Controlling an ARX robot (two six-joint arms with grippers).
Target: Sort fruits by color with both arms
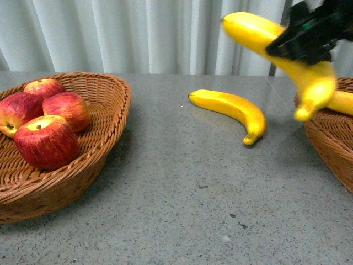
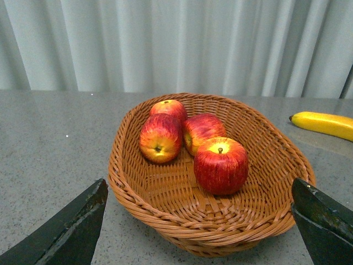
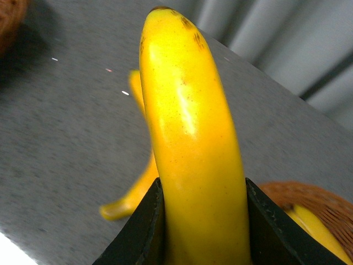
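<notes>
My right gripper (image 1: 298, 47) is shut on a yellow banana (image 1: 276, 49) and holds it in the air above the rim of the right wicker basket (image 1: 331, 143). The held banana (image 3: 193, 143) fills the right wrist view between the black jaws. Another banana (image 1: 231, 110) lies on the table between the baskets. One more banana (image 1: 342, 102) lies in the right basket. Several red apples (image 1: 47, 141) sit in the left wicker basket (image 1: 105, 138). My left gripper (image 2: 204, 221) is open, its jaws wide apart just short of the left basket's near rim (image 2: 209, 237).
The grey speckled table (image 1: 182, 210) runs between the two baskets. A pale curtain (image 1: 138, 33) hangs behind the table. The lying banana's tip shows at the edge of the left wrist view (image 2: 325, 124).
</notes>
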